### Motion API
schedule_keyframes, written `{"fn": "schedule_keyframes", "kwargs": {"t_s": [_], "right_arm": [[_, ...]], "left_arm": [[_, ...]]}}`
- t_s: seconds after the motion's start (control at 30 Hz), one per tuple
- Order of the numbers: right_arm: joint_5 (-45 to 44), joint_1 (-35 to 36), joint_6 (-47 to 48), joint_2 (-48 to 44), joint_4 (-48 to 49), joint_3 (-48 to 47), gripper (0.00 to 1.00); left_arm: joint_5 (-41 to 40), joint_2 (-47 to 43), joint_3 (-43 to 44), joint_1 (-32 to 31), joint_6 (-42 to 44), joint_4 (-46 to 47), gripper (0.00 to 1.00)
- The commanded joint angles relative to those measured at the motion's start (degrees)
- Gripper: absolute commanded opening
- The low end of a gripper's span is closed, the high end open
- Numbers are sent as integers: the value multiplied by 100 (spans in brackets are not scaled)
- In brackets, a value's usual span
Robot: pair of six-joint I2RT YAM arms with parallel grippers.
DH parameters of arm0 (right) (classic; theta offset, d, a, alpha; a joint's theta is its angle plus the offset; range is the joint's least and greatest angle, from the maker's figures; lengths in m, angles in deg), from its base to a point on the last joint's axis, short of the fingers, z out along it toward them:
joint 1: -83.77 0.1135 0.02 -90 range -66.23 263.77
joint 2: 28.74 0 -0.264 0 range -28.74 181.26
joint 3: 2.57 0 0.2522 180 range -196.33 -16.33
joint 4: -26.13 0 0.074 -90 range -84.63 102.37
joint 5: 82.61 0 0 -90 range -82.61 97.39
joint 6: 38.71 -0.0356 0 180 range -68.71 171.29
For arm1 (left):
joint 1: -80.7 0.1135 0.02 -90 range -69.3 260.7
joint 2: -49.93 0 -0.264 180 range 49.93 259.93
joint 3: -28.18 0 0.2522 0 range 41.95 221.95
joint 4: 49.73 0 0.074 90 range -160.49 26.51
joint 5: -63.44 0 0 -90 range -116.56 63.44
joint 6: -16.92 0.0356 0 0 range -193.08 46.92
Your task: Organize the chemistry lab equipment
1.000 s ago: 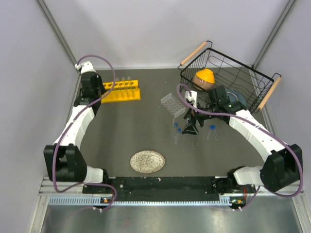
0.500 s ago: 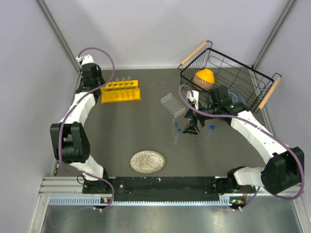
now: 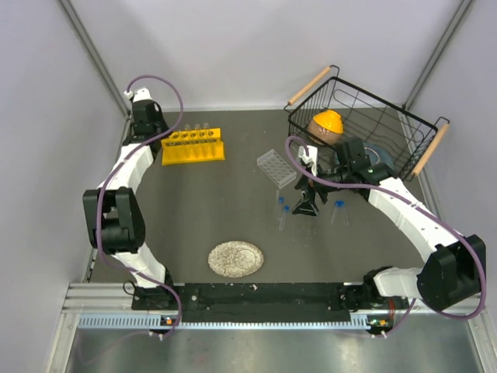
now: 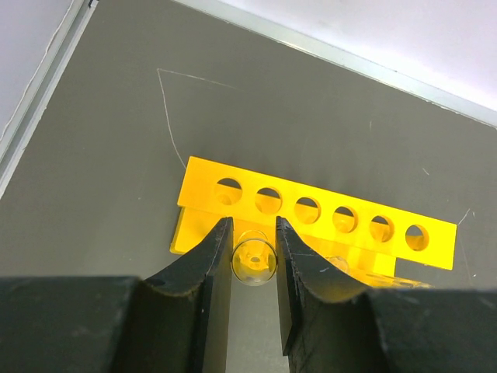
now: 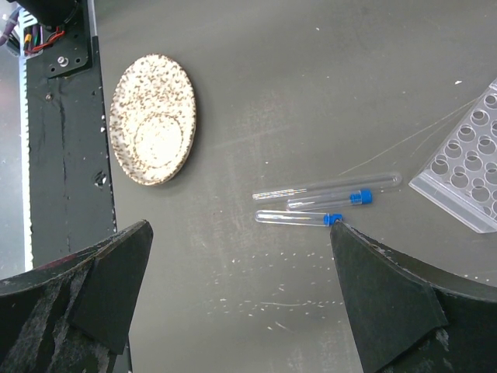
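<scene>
Test tube: found clamped end-on in left tool over yellow rack, presumably for insertion. Found right tool spread wide above capped vials.

We are looking down on a dark grey matte tabletop, which is filling the middle of the view. Plain pale lilac-grey walls are closing it in at 9, 12 and 3 o'clock. Slanted grey metal corner struts are rising at 11 and 1. A ribbed aluminium rail is running along 6 o'clock. Soft, even light is falling.
</scene>
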Motion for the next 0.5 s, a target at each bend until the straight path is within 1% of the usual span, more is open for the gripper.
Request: {"fn": "schedule_keyframes", "kwargs": {"t_s": [0.0,0.47], "right_arm": [[153,-51,136,-13,169,-2,99],[136,-51,136,-30,161,-11,99]], "left_arm": [[157,151,356,29,-137,132,4],[236,336,295,29,-225,70,4]]}}
